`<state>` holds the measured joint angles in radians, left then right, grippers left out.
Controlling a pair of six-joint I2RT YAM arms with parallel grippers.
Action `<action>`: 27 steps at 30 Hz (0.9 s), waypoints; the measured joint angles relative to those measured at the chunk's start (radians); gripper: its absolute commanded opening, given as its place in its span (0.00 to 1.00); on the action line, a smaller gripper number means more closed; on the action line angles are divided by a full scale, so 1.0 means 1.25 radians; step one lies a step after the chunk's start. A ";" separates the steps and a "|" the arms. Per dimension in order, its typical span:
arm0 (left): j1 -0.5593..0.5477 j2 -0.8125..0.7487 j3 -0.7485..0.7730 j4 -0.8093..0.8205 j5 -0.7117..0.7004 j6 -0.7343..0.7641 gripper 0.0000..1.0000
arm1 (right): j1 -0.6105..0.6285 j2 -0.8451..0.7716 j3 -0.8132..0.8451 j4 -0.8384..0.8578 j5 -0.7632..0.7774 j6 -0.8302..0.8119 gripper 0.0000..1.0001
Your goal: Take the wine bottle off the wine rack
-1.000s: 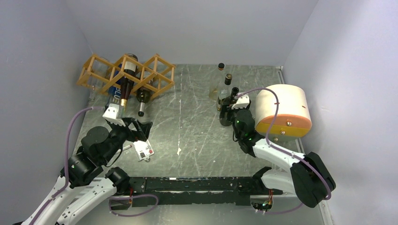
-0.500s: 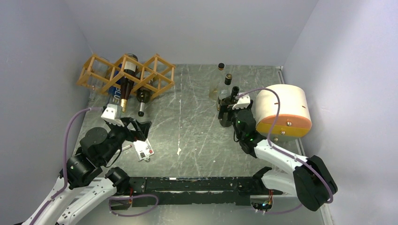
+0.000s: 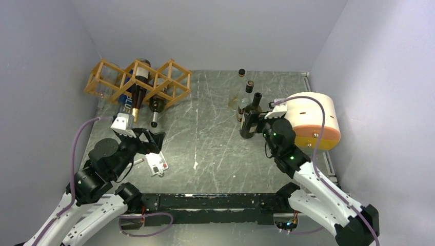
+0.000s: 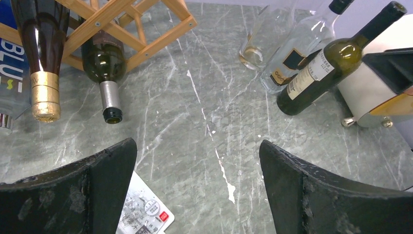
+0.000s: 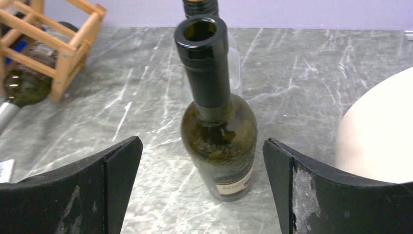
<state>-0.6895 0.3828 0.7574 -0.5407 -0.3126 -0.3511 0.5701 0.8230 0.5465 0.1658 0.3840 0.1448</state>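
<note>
Far left on the surface [image 3: 205, 143], the wine rack [image 3: 157, 82] holds lying bottles [image 3: 139, 91], necks forward; a card [image 3: 156, 164] lies before it. Centre-right, seemingly three standing bottles [image 3: 250, 122]; a drum [image 3: 310, 120] just right.

We are looking into a robotics lab test cell, not a home or a shop. Plain pale walls [image 3: 205, 31] box in a grey marbled table [image 3: 205, 133] at 9, 12 and 3 o'clock. At 6 o'clock a black rail [image 3: 205, 202] carries two white-and-black machines, the left arm [image 3: 102, 169] and the right arm [image 3: 308, 177], each trailing a purple cable [image 3: 75, 148]. What lies on the table is sparse and unrelated: a wooden wine rack [image 3: 138, 82] at 10 o'clock, a few bottles [image 3: 250, 120] at 1 o'clock, a cream-and-orange drum [image 3: 308, 115] at 2 o'clock, a printed card [image 3: 156, 165] at 8 o'clock.
</note>
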 measured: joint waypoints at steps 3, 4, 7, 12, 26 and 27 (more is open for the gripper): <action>0.000 0.018 0.000 -0.001 -0.007 0.000 0.99 | 0.000 -0.058 0.028 -0.090 -0.043 0.024 1.00; 0.000 0.027 0.000 -0.002 -0.013 0.000 0.99 | 0.000 -0.074 0.037 -0.114 -0.054 0.030 1.00; 0.000 0.063 0.000 -0.003 -0.028 0.000 0.99 | 0.000 -0.125 0.066 -0.184 -0.101 0.052 1.00; 0.000 0.182 0.035 -0.023 -0.067 0.016 0.99 | -0.001 -0.202 0.062 -0.217 -0.199 0.070 1.00; 0.288 0.345 0.100 0.136 -0.269 0.195 0.93 | -0.001 -0.240 0.034 -0.262 -0.370 0.088 1.00; 0.342 0.354 0.100 0.150 -0.254 0.204 0.93 | -0.001 -0.261 0.025 -0.252 -0.385 0.086 1.00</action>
<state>-0.2615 0.8249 0.8829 -0.3531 -0.6296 -0.0959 0.5694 0.4973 0.5774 -0.1490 -0.0975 0.2523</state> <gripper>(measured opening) 0.946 0.997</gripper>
